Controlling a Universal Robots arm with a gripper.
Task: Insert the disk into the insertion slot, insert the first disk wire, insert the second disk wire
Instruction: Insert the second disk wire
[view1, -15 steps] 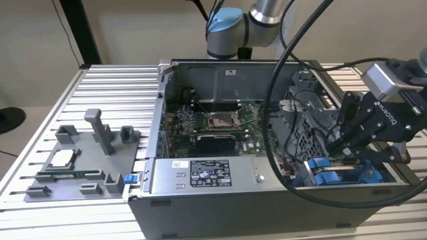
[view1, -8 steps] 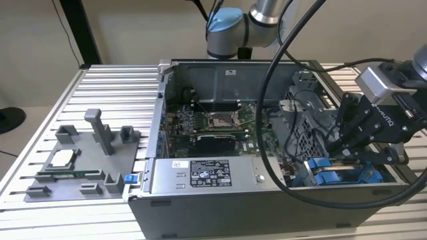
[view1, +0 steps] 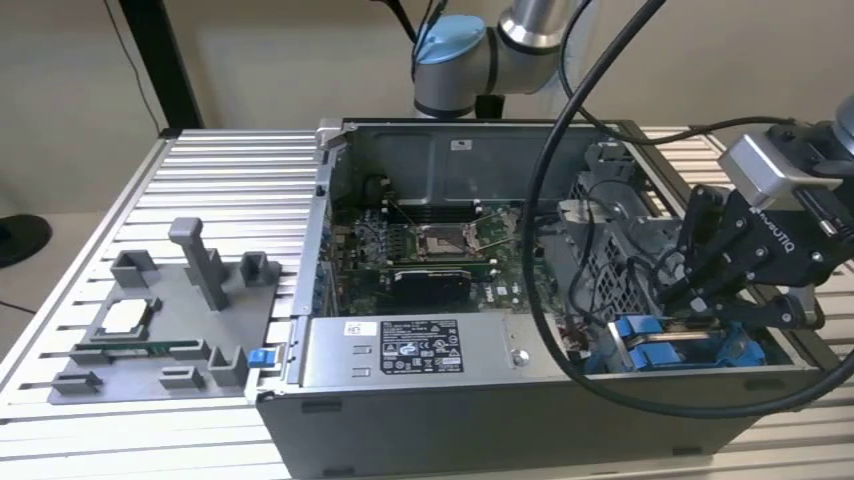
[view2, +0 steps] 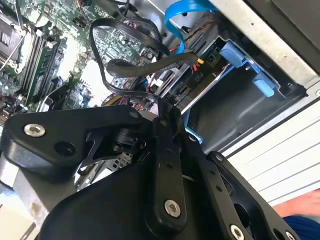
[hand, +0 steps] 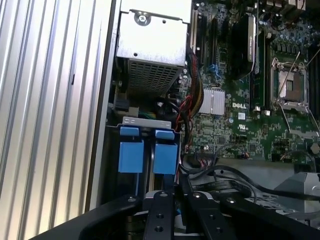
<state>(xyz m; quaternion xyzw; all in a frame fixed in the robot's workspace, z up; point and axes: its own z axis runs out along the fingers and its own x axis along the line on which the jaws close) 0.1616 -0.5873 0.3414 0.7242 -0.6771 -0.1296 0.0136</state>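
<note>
My gripper (view1: 678, 308) reaches into the open computer case at the exterior view's right, tips down at the insertion slot (view1: 742, 352). The disk's bright blue carrier (view1: 643, 336) sits in that bay; its two blue tabs (hand: 165, 157) lie just beyond my fingertips (hand: 161, 196). The disk's silver body shows between the blue tabs. My fingers stand together, and a black disk wire (view2: 125, 67) loops from the bay's back down to the gripper (view2: 162, 107), which looks shut on its end. Blue rails of the insertion slot (view2: 262, 82) line the grey bay wall.
A blue flat cable (view2: 180, 15) arcs above the bay. The grey labelled power-supply box (view1: 400, 350) and the motherboard (view1: 427, 250) lie in the case. A perforated metal cage (hand: 150, 45) sits behind the bay. A grey fixture (view1: 160, 330) lies on the slatted table.
</note>
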